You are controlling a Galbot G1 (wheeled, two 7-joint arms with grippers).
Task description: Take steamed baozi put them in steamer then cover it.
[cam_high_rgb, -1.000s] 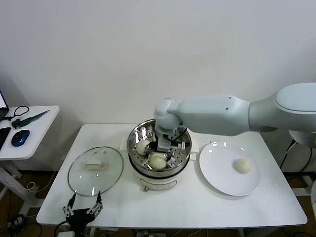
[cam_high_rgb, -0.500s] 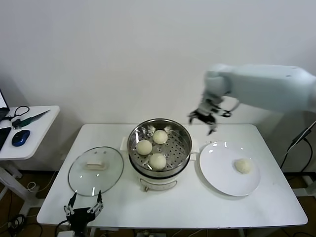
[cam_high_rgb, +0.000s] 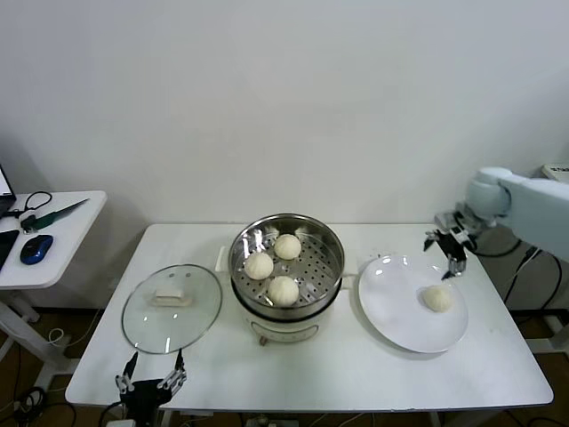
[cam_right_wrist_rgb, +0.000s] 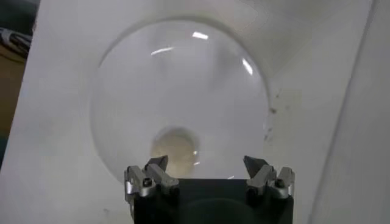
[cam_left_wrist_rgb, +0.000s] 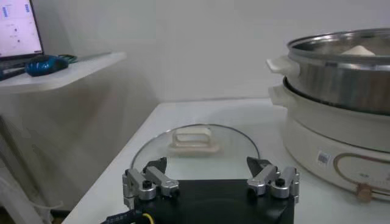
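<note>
The steel steamer on its cream base stands mid-table with three baozi inside. It also shows in the left wrist view. A fourth baozi lies on the white plate; the right wrist view shows it on the plate. The glass cover lies flat left of the steamer, handle up. My right gripper is open and empty, above the plate's far right edge. My left gripper is open at the front table edge, facing the cover.
A side table at far left holds a blue mouse and cables. The wall stands close behind the table. The right arm reaches in from the right edge.
My right gripper has left the steamer, swung up and right, and now hangs over the plate. The third baozi stays in the steamer. The left arm has barely moved.
</note>
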